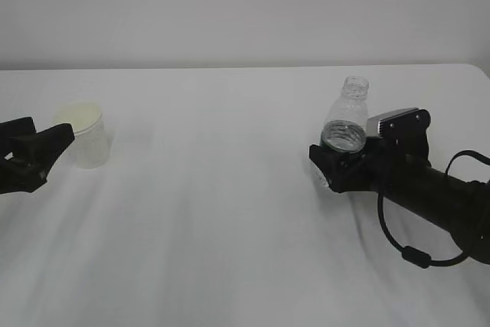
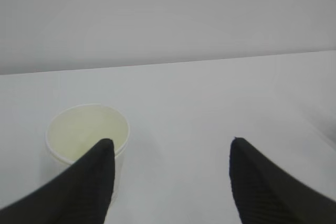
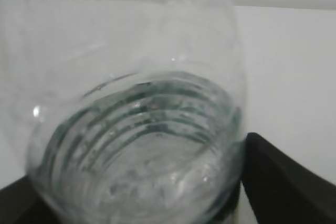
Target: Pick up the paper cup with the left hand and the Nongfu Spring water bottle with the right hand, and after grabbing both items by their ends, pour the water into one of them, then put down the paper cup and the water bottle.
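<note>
In the exterior view we see the paper cup (image 1: 83, 134) standing upright on the white table (image 1: 230, 212) at the far left, with our left hand (image 1: 47, 148) low at the frame's edge, its dark fingers just beside the cup's near side; whether they touch the wall we cannot tell from here. At the right, the Nongfu Spring water bottle (image 1: 346, 119) stands nearly upright with its uncapped neck up and tilted slightly, and our right hand (image 1: 337, 168) is around its lower body. The two vessels are well apart, each on its own arm's side, so neither arm needs to cross. In the left wrist view the cup (image 2: 86, 132) sits ahead and to the left of centre, its long axis vertical, its cream inside empty; the left finger (image 2: 86, 182) overlaps its right wall while the right finger (image 2: 262, 182) is well apart over bare table, so the jaws are open and hold nothing, and in our judgement the hand must shift left to straddle the cup. In the right wrist view the ribbed bottle (image 3: 136, 145) fills the frame between the two dark fingers (image 3: 283, 182), the right one touching it, the jaws set wide around it; whether the bottle has left the table none of the views settles.
</note>
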